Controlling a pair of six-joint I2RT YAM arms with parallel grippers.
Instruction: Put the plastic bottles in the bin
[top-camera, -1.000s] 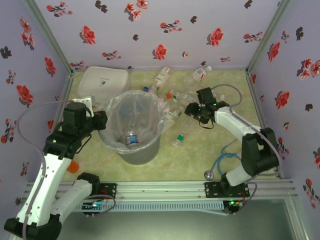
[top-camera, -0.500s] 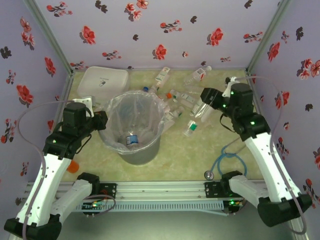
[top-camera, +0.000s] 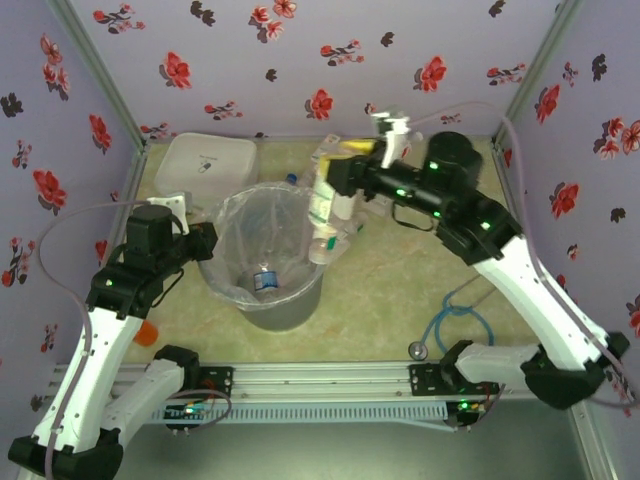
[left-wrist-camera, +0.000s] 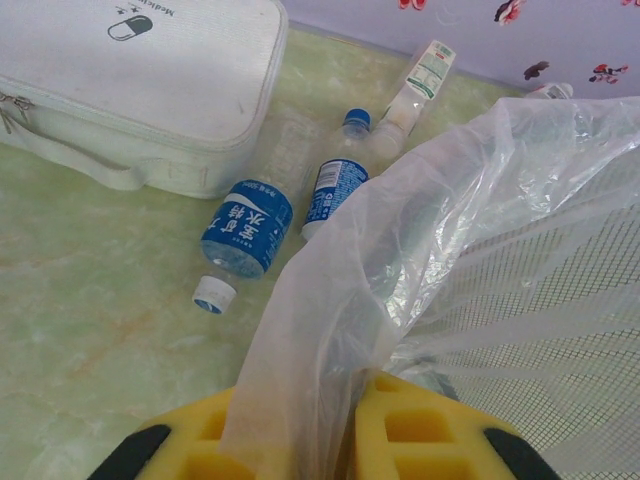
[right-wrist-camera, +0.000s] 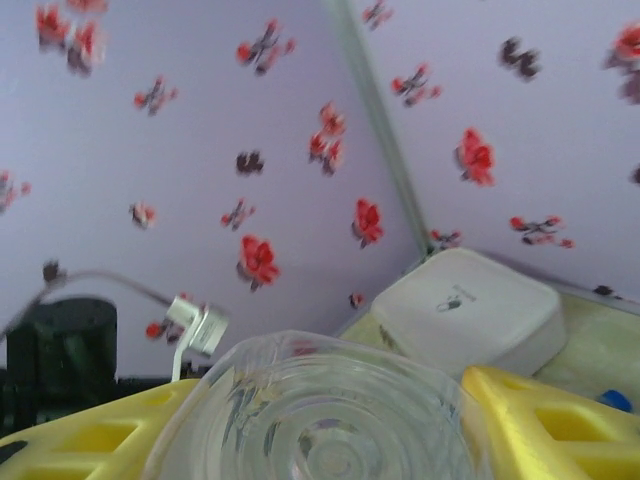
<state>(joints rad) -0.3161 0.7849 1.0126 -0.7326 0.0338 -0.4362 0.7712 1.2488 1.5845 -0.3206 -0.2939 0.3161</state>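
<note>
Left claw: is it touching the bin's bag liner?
Touching. The left wrist view shows the liner pinched in the shut left claw.

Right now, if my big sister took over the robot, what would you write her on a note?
Left fingers: shut on the bag liner of the bin, at its left rim.
Right fingers: shut on a clear bottle, hanging above the bin's right rim.
Done: one bottle lies in the bin.
Left: drop the held one, then fetch the loose bottles beside the white case.
</note>
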